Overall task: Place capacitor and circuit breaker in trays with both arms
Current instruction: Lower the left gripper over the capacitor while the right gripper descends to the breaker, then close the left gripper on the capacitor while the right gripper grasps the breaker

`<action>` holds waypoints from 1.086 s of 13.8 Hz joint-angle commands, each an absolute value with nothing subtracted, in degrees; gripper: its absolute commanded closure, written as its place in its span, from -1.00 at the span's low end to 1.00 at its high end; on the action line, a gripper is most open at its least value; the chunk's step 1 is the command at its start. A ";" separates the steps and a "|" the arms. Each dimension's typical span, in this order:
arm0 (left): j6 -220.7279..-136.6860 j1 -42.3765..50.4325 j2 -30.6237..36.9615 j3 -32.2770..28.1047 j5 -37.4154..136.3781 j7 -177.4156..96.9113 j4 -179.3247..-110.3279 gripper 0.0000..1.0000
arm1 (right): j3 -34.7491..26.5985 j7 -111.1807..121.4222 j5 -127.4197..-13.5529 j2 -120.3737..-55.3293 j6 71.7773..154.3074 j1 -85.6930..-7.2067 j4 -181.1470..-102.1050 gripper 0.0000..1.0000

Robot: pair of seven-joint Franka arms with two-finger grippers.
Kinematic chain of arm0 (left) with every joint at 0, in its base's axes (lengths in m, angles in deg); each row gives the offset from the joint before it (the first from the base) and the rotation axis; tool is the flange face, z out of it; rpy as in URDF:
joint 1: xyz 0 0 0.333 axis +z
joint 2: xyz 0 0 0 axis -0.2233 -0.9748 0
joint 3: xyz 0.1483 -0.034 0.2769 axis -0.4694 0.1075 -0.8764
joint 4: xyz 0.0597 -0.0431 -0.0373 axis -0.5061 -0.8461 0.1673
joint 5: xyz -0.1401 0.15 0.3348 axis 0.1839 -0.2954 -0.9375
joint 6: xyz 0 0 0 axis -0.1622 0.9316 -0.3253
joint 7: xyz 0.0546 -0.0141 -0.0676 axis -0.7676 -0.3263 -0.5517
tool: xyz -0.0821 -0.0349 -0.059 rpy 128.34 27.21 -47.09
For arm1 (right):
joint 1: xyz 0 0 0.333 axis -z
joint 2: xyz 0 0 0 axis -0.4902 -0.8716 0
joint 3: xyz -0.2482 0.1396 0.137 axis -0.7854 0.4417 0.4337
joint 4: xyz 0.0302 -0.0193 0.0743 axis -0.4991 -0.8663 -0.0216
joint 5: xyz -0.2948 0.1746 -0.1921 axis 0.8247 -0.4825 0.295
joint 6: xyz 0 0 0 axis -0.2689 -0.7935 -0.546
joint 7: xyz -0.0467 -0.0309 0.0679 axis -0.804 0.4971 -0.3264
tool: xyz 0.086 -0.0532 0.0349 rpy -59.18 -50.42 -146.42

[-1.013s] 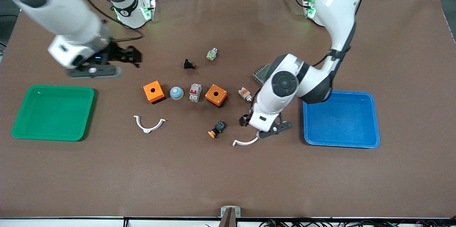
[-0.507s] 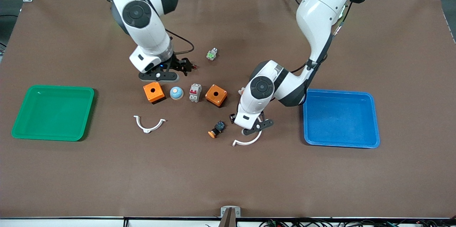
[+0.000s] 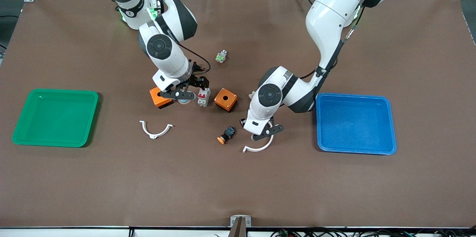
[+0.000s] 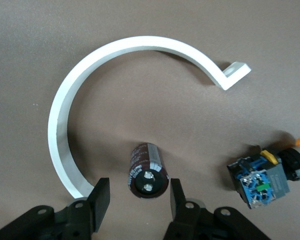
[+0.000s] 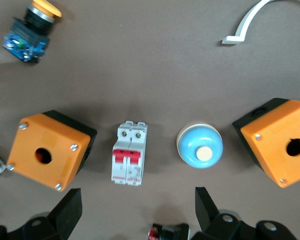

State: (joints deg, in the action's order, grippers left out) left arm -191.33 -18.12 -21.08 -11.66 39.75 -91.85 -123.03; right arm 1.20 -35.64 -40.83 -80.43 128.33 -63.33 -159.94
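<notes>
Jaws of the left gripper [image 4: 135,207] gape astride the capacitor [image 4: 148,170], mid-desk; light, slick, round: pinch its sides. Right gripper [image 5: 135,212] hangs open over the circuit breaker [image 5: 128,153], mid-desk, rigid.

The capacitor [image 4: 148,170] is flanked by the spread fingers of the left gripper [image 4: 138,202], with bare table at each side of it. It is enclosed on one side by the white curved clip [image 4: 90,95], and the orange-capped push button [image 4: 267,175] is found close by toward the right arm's end. The circuit breaker [image 5: 128,153] is crowded in a row: the blue dome [image 5: 199,147] just beside it, an orange box [image 5: 51,149] near at the opposite flank, a second orange box [image 5: 280,140] past the dome. Over this row the right gripper [image 5: 135,212] is held wide open. Wide bare table is left along the edge nearest the front camera
</notes>
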 commanded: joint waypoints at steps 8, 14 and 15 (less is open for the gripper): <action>-191.18 -18.74 -21.92 -12.50 38.82 -92.69 -121.84 0.67 | 0.76 -38.23 -41.99 -88.55 131.45 -65.47 -155.64 -0.99; -191.27 -18.65 -22.01 -12.50 38.91 -92.69 -121.58 0.63 | 0.76 -38.32 -41.99 -91.72 131.54 -65.47 -153.61 -0.77; -191.27 -18.65 -22.01 -12.50 38.99 -92.69 -121.49 0.63 | 0.76 -38.32 -41.90 -91.81 131.54 -65.39 -153.61 -0.71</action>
State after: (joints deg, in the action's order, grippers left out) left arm -191.34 -18.13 -21.36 -11.95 39.75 -91.85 -122.91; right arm 1.21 -37.60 -41.24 -90.73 131.71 -64.89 -154.97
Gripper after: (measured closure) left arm 0.692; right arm 0.075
